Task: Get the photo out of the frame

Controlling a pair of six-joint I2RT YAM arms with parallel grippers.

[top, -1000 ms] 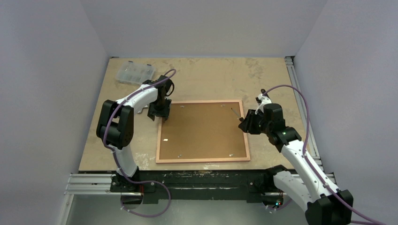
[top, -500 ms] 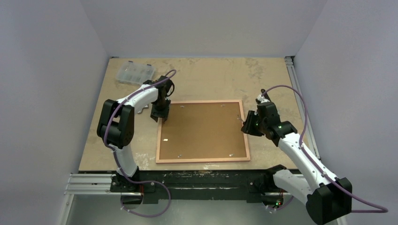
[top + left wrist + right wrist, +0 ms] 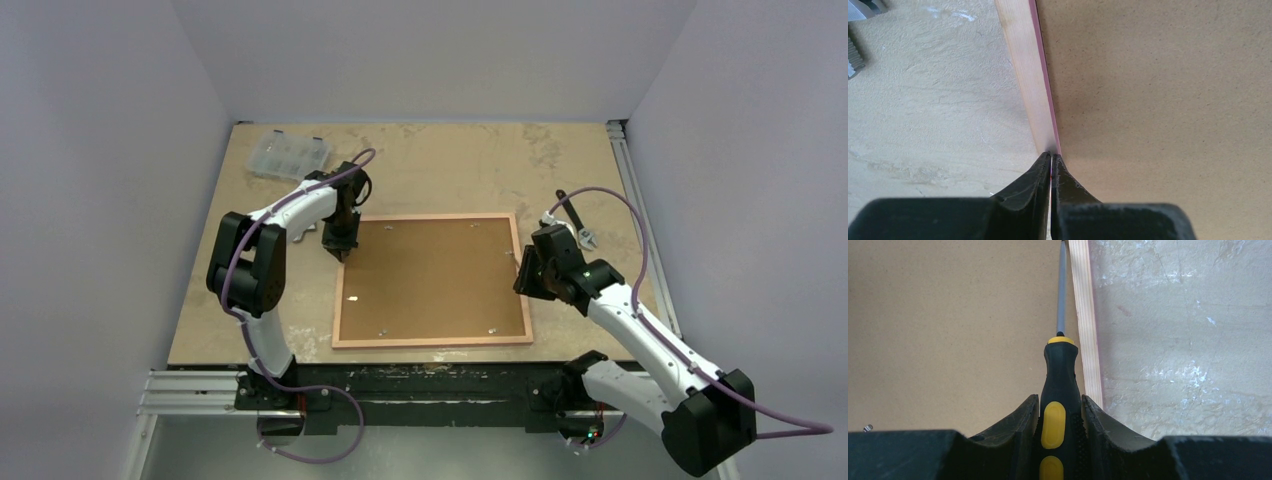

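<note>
A worn beige table [image 3: 450, 160] stands between grey walls. The right gripper [image 3: 1060, 401] clamps a black-and-yellow screwdriver [image 3: 1060, 370], whose shaft runs along the right rim of the frame [image 3: 430, 285]. The left gripper [image 3: 1051, 159] is pinched closed at the seam inside the frame's left rim. The frame lies back-up, mid-table. Beyond its far-left corner sits a clear compartment box [image 3: 289, 154], its contents indiscernible.
</note>
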